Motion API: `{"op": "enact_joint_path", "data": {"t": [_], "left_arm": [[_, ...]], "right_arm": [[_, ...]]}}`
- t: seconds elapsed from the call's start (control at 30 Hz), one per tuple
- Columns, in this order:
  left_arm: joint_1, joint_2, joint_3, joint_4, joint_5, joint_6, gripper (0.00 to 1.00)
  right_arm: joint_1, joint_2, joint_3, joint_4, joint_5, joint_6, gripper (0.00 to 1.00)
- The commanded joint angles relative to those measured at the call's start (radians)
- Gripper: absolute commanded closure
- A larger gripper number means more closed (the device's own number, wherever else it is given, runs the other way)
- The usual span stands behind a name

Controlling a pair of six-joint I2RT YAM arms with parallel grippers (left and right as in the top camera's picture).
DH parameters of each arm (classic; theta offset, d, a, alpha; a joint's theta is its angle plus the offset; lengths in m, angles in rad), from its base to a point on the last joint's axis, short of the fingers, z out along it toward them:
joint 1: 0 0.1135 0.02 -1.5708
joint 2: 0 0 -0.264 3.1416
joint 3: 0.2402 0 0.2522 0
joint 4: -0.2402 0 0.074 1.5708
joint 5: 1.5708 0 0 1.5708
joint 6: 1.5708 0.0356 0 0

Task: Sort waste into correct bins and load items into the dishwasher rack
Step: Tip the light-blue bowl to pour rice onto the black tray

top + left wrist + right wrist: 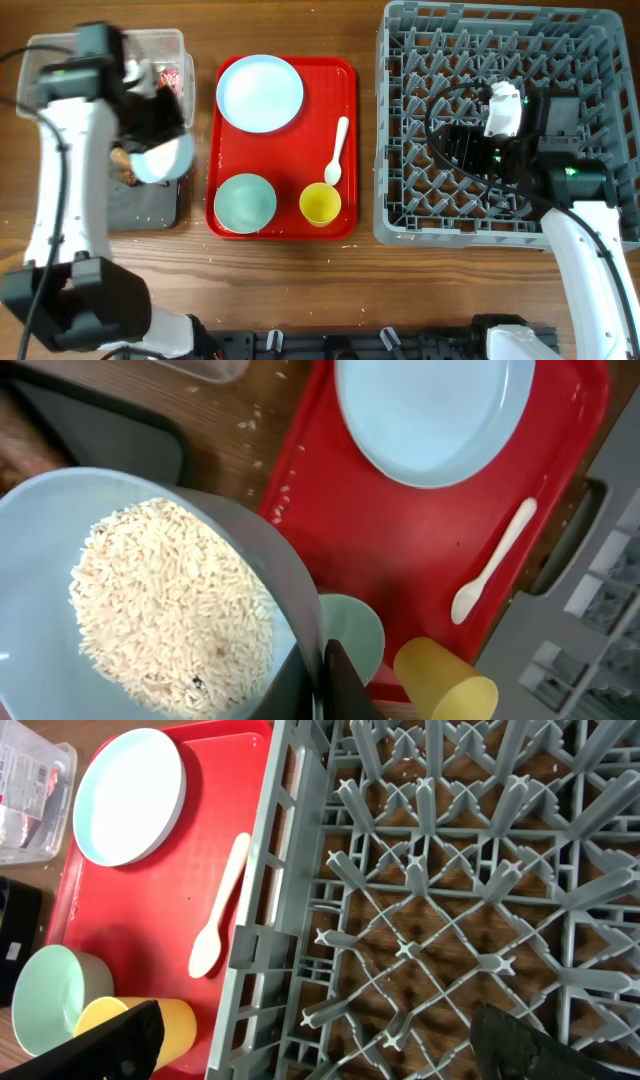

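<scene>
Overhead: left gripper [158, 135] holds the pale blue bowl [163, 160] over the black tray [145, 208]. The plate [260, 92], mint-green bowl [245, 202], yellow cup [320, 203] and white spoon [337, 152] sit on the red tray [290, 160]. Left wrist: jaws clamp the bowl's rim, rice [170, 600] heaped inside. Right wrist: right gripper [325, 1038] is spread wide and empty, above the dishwasher rack [450, 870].

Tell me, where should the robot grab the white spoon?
The white spoon lies flat on the red tray, scoop end near the yellow cup. So come straight down from above and pinch the thin handle's middle across its narrow sides.
</scene>
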Motion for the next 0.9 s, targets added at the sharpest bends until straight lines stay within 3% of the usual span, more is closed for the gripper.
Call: {"op": "enact_joint_path", "data": {"t": [0.0,0.13,0.37,0.6,0.77,0.87], "left_arm": [[0.184,-0.016,-0.046,0.011,0.261,0.177,0.96],[0.390,-0.011,-0.147,0.083,0.542,0.274,0.96],[0.629,0.030,-0.328,0.237,0.874,0.274,0.96],[0.711,0.163,-0.341,0.281,1.165,0.273,0.96],[0.718,0.209,-0.341,0.285,1.294,0.253,0.96],[0.723,0.209,-0.341,0.286,1.294,0.235,0.96]], "right_arm": [[0.000,0.010,0.012,0.005,0.017,0.011,0.00],[0.000,0.010,0.012,0.006,0.017,0.014,0.00],[0.000,0.010,0.012,0.008,0.017,0.014,0.00],[0.000,0.010,0.012,0.005,0.016,0.014,0.00],[0.000,0.010,0.012,0.006,0.017,0.013,0.00],[0.000,0.010,0.012,0.005,0.017,0.013,0.00]]}}
